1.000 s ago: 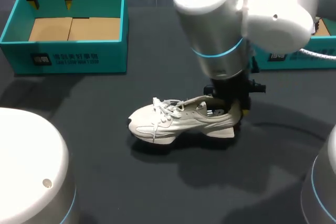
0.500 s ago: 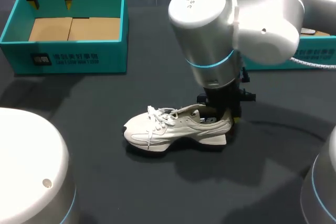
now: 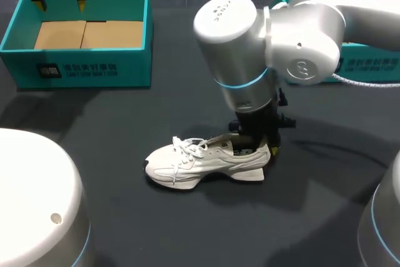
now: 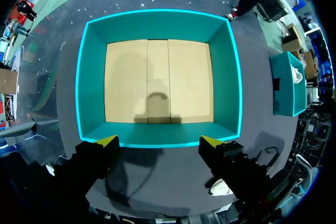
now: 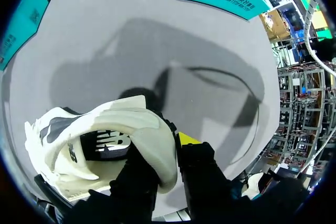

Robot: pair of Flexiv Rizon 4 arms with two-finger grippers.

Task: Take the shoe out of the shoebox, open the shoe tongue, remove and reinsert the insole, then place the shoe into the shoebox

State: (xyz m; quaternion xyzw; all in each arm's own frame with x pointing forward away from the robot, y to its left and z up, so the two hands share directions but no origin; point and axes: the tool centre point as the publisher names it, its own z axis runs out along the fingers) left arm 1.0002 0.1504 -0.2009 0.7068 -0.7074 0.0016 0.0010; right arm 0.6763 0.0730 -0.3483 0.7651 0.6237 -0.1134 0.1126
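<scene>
Starting at the upper left of the head view, the left gripper (image 3: 61, 3) hangs over the left shoebox (image 3: 81, 60), and it hasn't budged in the last second. Its wrist view looks straight down into that box (image 4: 157, 17). The fingers are spread wide with nothing between them and the box holds only its cardboard floor, so that arm is just parked.

Moving to the middle is where the action is. The shoe (image 3: 200, 161) is held sole down over the table (image 3: 112, 129), toe pointing to the frame's left. Over the last second it moves left and lower in the frame, lowered toward the table by the heel.

Just right of it, the right gripper (image 3: 265, 148) is pinching the heel collar. In the wrist view one finger is inside the shoe (image 5: 105, 140) and the yellow-tipped one (image 5: 188, 139) is outside. The insole (image 5: 107, 142) shows in the opening, so I'd guess it's not out yet.

The other shoebox (image 3: 369, 64) sits at the upper right, well apart from the shoe. My read is that the shoe is out of the box and being lined up for the tongue step.
</scene>
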